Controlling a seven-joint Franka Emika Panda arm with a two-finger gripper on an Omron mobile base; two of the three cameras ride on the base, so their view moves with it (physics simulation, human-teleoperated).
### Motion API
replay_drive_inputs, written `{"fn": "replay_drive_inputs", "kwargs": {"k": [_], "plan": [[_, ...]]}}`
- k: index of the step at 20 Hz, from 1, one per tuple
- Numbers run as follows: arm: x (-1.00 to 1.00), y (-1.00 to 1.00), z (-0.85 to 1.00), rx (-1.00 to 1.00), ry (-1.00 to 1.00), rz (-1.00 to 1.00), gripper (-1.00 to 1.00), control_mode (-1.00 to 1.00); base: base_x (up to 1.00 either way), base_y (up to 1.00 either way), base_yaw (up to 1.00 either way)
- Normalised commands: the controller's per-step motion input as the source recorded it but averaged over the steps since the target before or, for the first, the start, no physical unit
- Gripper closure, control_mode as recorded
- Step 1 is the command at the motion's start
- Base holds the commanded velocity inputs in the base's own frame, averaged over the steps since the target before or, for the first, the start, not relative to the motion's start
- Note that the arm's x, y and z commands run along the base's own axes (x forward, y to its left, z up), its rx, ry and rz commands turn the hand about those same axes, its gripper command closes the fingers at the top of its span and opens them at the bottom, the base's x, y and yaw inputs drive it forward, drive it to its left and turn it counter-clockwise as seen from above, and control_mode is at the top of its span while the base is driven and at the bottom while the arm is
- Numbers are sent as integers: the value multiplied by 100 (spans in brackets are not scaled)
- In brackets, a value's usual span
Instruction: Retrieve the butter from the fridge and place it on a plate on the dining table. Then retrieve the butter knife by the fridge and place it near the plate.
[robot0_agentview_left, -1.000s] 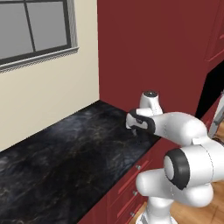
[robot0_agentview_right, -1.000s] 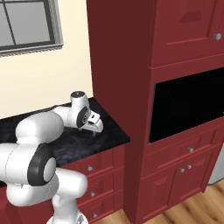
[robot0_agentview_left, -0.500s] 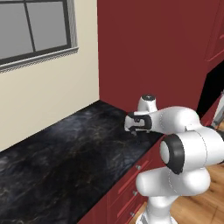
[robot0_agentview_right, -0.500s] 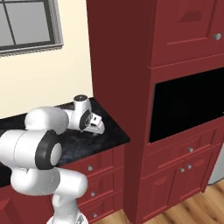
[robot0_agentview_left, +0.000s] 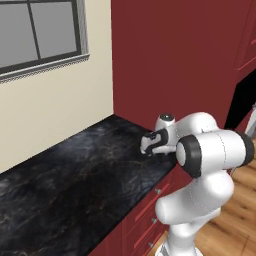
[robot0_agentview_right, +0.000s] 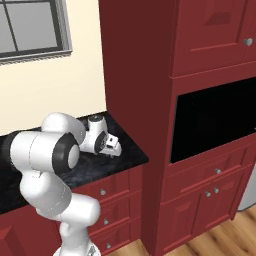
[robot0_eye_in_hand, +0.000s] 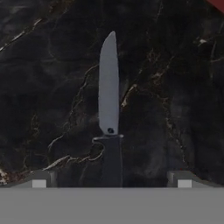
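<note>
light: even, soft | shadows: faint | hand view: dim, slightly blurred

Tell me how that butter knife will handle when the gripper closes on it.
The butter knife looks thin and stiff, so it probably won't bend. Lying flat on the black counter, it may slide or be hard to get under. Its slim handle likely pivots between the fingers.

Your arm folds forward and low, wrist bent down, with the tool (robot0_agentview_left: 148, 148) pointing downward, jaws spread wide.
</note>
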Motion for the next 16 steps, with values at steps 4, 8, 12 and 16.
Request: {"fn": "replay_drive_inputs", "kwargs": {"k": [4,8,12,16], "plan": [[21,0,-43,-1,0,0,-100,-100,0,0,0],[7,0,-30,0,0,0,-100,-100,0,0,0],[0,0,-9,0,0,0,-100,-100,0,0,0],[0,7,-12,0,0,0,100,-100,0,0,0]]}}
